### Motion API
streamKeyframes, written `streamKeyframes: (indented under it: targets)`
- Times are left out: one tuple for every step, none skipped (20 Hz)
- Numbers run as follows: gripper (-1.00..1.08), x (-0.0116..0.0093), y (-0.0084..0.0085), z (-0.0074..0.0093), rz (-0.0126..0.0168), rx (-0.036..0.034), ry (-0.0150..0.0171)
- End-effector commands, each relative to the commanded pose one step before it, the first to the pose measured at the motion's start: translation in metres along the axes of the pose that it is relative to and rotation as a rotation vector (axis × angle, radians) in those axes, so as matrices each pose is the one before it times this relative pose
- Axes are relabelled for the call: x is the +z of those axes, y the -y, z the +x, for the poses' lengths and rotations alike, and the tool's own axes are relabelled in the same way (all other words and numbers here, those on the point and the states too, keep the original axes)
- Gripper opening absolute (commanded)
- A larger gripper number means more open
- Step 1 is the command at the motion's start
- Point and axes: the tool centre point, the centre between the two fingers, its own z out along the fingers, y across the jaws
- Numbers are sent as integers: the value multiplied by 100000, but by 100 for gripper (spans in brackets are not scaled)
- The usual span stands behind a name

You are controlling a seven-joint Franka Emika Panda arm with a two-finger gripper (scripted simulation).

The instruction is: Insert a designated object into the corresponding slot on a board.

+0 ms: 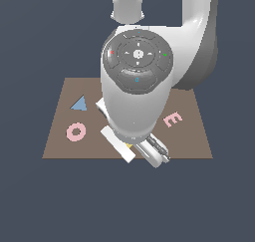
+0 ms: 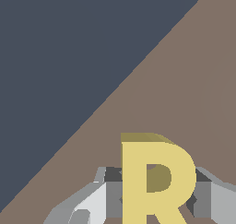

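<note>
My gripper (image 2: 152, 197) is closed narrow on the yellow letter R (image 2: 156, 181), one grey finger (image 2: 92, 204) on each side of it in the wrist view. In the exterior view only a yellow sliver of the letter (image 1: 129, 146) shows, just below the frame's centre, between my fingers (image 1: 155, 149) under the wrist, near the brown board's (image 1: 194, 136) lower edge. My arm (image 1: 137, 81) fills the middle of that frame and hides the board's centre, so I cannot see the R-shaped slot. A pink letter E (image 1: 173, 119) lies right of centre, a pink ring O (image 1: 76, 132) at lower left, and a blue triangle (image 1: 79, 104) above it.
</note>
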Motion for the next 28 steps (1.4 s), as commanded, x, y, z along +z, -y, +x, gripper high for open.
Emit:
streamKeyframes:
  targets:
    - [-100,-74,-496,125,29,3911,-37]
    - [-100,-25,-251,50,2,1994,0]
    - [-100,-27,-275,54,2,2183,0]
    - [-100,-29,-299,58,2,2372,0]
    - [-100,-32,-323,62,2,2560,0]
    - [-100,-34,-347,66,2,2747,1]
    - [-100,-36,-371,70,2,2934,1]
    - [-100,-38,-395,73,1,3119,1]
    - [-100,-40,-419,76,1,3302,1]
    - [-100,-42,-442,79,1,3484,2]
    - [-100,-44,-465,81,0,3662,2]
    - [-100,-46,-488,84,0,3838,3]
    - [-100,-47,-500,83,-1,3929,3]
    - [-100,-44,-477,78,-2,3751,4]
    - [-100,-42,-452,72,-2,3548,4]
    - [-100,-39,-426,67,-3,3347,4]
    - [-100,-37,-401,62,-3,3148,4]
    - [-100,-34,-376,56,-4,2949,4]
    - [-100,-32,-351,51,-4,2753,4]
    - [-100,-29,-326,46,-5,2558,4]
    - [-100,-27,-302,40,-5,2366,4]
    - [-100,-24,-278,35,-5,2178,3]
    - [-100,-22,-254,31,-5,1992,3]
    - [-100,-20,-230,26,-5,1806,3]
    - [-100,-18,-207,22,-5,1622,3]
    - [-100,-16,-183,18,-5,1438,2]
    - [-100,-14,-160,13,-4,1256,2]
    - [-100,-12,-137,9,-4,1079,2]
